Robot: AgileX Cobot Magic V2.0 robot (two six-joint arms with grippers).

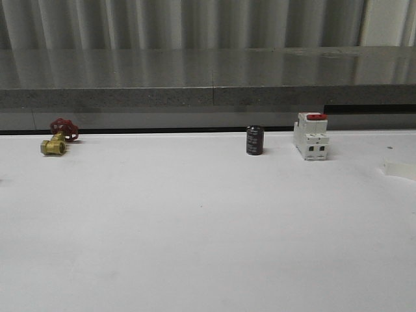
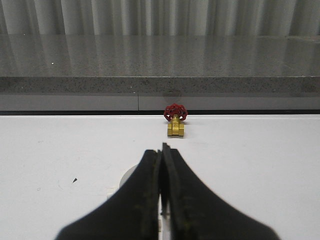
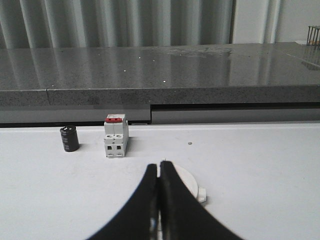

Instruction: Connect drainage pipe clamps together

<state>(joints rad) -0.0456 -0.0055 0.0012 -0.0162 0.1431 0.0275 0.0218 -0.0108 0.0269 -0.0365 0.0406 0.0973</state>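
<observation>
White curved clamp halves (image 3: pixel 192 181) (image 2: pixel 128 176) — partly hidden behind pincers

I see my right tool (image 3: pixel 160 167) pinched together over a white clamp half (image 3: pixel 192 182); a breaker (image 3: pixel 116 136) and black capacitor (image 3: pixel 69 138) stand beyond on the tabletop (image 3: pixel 260 165).

Left hand (image 2: pixel 162 150) hides most of clamp (image 2: pixel 127 176); right hand (image 3: pixel 159 167) hides other clamp (image 3: pixel 192 182).

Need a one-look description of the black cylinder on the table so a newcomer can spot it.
Follow the white table to its far edge under the grey stone ledge. Right of centre stands a small dark cylinder, upright, just left of the white breaker. It is the lone black item; the brass valve sits far left.
</observation>
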